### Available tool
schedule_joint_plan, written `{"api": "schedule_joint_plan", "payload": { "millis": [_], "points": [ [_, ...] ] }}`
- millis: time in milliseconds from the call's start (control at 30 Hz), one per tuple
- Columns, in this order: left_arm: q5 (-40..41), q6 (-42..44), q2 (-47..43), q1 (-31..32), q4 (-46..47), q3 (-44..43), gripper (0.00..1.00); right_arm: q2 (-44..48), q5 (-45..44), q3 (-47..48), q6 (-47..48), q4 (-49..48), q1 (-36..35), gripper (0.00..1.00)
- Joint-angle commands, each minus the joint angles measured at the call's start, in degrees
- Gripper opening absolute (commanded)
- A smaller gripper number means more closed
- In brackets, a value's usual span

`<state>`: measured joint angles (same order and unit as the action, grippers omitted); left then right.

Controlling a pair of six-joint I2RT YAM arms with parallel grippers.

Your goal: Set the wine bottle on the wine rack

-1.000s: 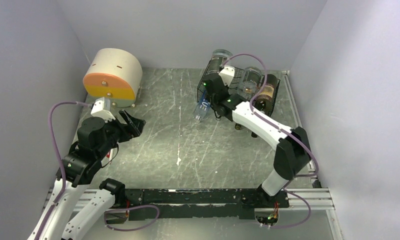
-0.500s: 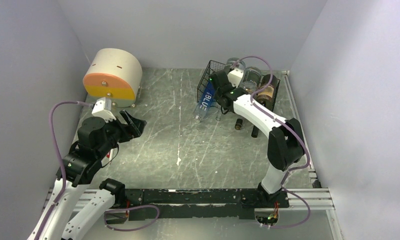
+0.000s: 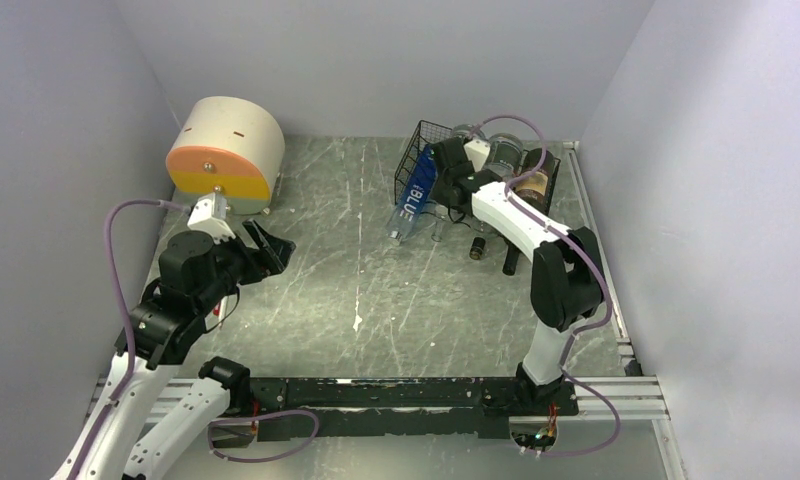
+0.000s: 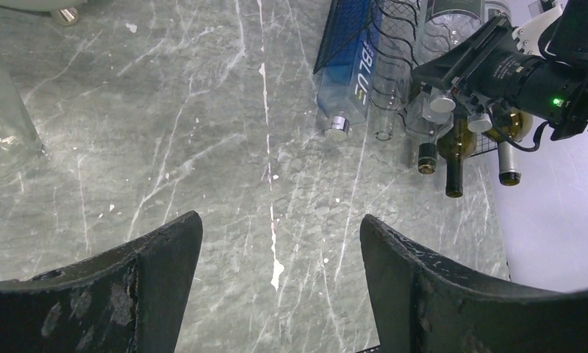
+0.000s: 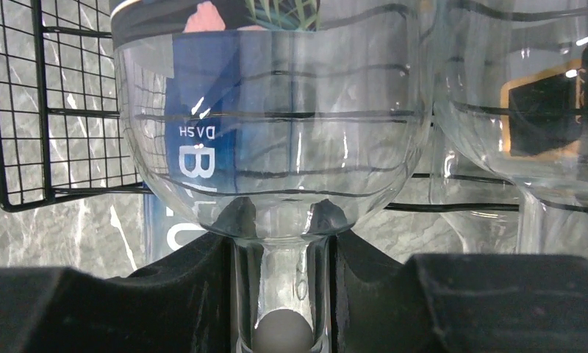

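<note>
A clear glass wine bottle [image 5: 276, 147] fills the right wrist view, and my right gripper [image 5: 280, 301] is shut on its neck. Its body lies over the black wire wine rack [image 5: 48, 110], beside a blue-labelled bottle [image 5: 192, 154]. From above, the right gripper [image 3: 454, 150] and the clear wine bottle [image 3: 466, 133] are at the back of the wine rack [image 3: 416, 150], next to its raised mesh end. My left gripper [image 3: 266, 245] stands open over bare table far to the left, and the left wrist view shows nothing in that left gripper [image 4: 280, 243].
The rack also holds the blue bottle [image 3: 414, 195], another clear bottle [image 3: 506, 160] and a dark amber one [image 3: 536, 185], necks pointing toward me. A cream and orange cylinder [image 3: 221, 150] stands at the back left. Side walls close in on both sides.
The right arm has lowered the clear bottle from above the rack down among the other bottles. The left arm has stayed put.
</note>
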<state>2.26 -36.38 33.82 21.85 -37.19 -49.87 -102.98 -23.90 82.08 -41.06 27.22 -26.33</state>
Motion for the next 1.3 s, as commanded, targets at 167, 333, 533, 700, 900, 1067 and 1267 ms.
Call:
{"api": "schedule_joint_plan", "payload": {
  "millis": [167,333,533,700,900,1067,1267],
  "points": [
    [-1.86,0.96,0.74,0.20,0.31,-0.63,0.82,1.65,-1.93,2.91,2.26,-9.11,3.04,0.44],
    [-1.80,0.95,0.87,0.13,0.43,-0.46,0.82,0.67,-1.08,4.13,3.27,-8.97,3.80,0.51],
    [-1.45,1.13,1.11,0.13,0.29,-1.10,0.82,-0.36,-0.88,5.77,4.31,-8.02,3.84,0.60],
    [-1.29,1.35,1.40,0.17,0.28,-1.42,0.82,2.23,-1.51,4.50,4.84,-8.58,3.91,0.64],
    [-0.78,2.11,1.83,0.13,0.86,-0.92,0.82,10.58,1.84,-2.20,8.89,-14.54,3.66,0.75],
    [2.79,3.35,2.35,0.13,0.09,-2.09,0.82,18.47,4.99,-7.77,11.10,-18.39,3.50,0.76],
    [15.38,7.32,4.31,0.16,-2.62,-7.58,0.87,28.00,12.62,-17.23,12.18,-26.27,2.93,0.74]
  ]
}}
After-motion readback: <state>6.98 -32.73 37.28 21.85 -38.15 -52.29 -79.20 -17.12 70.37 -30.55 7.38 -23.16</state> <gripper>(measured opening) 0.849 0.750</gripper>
